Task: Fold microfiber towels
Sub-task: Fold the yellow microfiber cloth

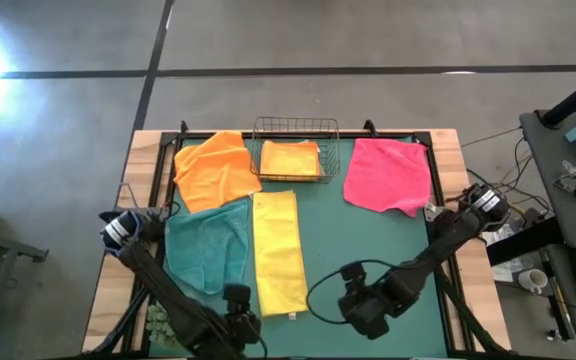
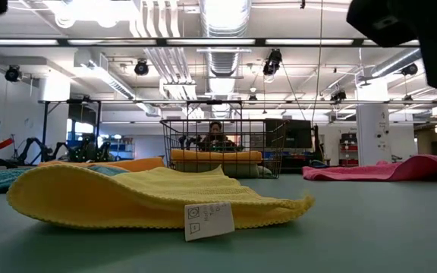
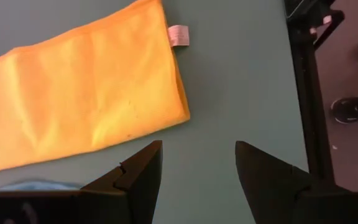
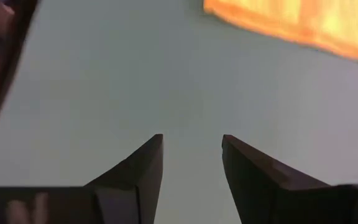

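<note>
A yellow towel (image 1: pixel 278 250), folded into a long strip, lies flat on the green mat at the middle; its white tag (image 2: pixel 209 220) is at the near end. A teal towel (image 1: pixel 208 245) lies just left of it. An orange towel (image 1: pixel 213 168) lies at the far left and a pink towel (image 1: pixel 388 175) at the far right. A folded orange towel (image 1: pixel 290 158) rests in the wire basket (image 1: pixel 296 128). No olive-green towel shows. My left gripper (image 3: pixel 197 163) is open and empty above the mat near the strip's near end. My right gripper (image 4: pixel 191 155) is open and empty above bare mat to the strip's right.
A green spiky plant ball (image 1: pixel 163 325) sits at the near left edge. The wire basket stands at the far middle. Bare mat (image 1: pixel 368 250) lies between the yellow strip and the right arm. The table frame (image 3: pixel 306 93) runs along the near edge, and a person's shoes show beyond it.
</note>
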`<state>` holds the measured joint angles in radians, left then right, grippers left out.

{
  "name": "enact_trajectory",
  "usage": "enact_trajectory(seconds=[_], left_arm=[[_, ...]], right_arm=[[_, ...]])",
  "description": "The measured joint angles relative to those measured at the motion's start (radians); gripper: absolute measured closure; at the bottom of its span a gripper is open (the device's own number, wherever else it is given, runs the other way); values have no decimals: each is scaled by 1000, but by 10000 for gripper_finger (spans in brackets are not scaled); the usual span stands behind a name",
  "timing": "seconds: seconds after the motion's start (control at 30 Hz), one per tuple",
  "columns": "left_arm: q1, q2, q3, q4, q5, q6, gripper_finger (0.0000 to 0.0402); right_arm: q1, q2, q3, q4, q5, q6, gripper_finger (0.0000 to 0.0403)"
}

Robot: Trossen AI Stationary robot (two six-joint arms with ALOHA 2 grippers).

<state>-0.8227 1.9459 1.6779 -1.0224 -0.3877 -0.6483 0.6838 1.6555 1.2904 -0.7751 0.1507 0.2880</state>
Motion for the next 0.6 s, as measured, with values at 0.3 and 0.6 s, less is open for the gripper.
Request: enact_trajectory(seconds=[0.3,0.6], left_arm=[[1,101,0,65,-58,0,214],[12,176,-1,103,-102,0,214]], right_arm=[[-2,36,-4,265,10,-146,245],[-31,133,-7,404,82,-250,245]])
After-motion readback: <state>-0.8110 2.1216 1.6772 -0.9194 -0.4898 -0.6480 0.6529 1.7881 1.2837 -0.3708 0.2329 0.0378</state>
